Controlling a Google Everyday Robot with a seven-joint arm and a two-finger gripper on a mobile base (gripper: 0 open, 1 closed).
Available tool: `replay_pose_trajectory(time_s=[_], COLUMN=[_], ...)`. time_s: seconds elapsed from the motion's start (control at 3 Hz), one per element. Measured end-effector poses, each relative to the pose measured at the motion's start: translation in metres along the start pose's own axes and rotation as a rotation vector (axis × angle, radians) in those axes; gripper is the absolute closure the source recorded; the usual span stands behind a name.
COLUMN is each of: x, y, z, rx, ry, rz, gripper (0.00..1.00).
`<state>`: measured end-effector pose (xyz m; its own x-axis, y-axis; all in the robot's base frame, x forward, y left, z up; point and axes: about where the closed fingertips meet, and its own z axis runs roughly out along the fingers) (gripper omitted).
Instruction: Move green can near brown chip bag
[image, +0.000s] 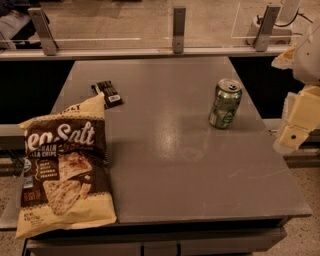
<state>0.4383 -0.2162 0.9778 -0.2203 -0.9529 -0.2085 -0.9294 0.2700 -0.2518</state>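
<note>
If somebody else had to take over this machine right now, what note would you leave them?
Gripper: at the table's right edge, right of the green can, not touching it.
Green can: upright, right side of the grey table.
Brown chip bag: lying at the front left corner; black wrapper behind it.
Done: nothing yet; can and bag are far apart.
Left: grasp the can and set it beside the bag.

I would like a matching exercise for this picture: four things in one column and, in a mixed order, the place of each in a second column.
1. green can
2. brown chip bag
3. black wrapper
4. gripper

a. beyond the right edge of the table
b. front left corner
c. upright, on the right half
d. flat, just behind the bag

Pairs: 1-c, 2-b, 3-d, 4-a.
</note>
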Motion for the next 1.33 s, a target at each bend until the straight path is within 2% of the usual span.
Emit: replay_pose_trajectory(time_s=[0.33, 0.67, 1.0, 1.33], x=[-0.002, -0.022, -0.048, -0.076], y=[-0.002, -0.03, -0.065, -0.089], z=[0.0, 0.018, 0.045, 0.072], rx=[0.004, 0.007, -0.001, -0.027], ry=[-0.007, -0.08, -0.203, -0.299], rz=[-0.003, -0.01, 0.026, 0.047], gripper=[0.0, 0.0, 0.0, 0.0])
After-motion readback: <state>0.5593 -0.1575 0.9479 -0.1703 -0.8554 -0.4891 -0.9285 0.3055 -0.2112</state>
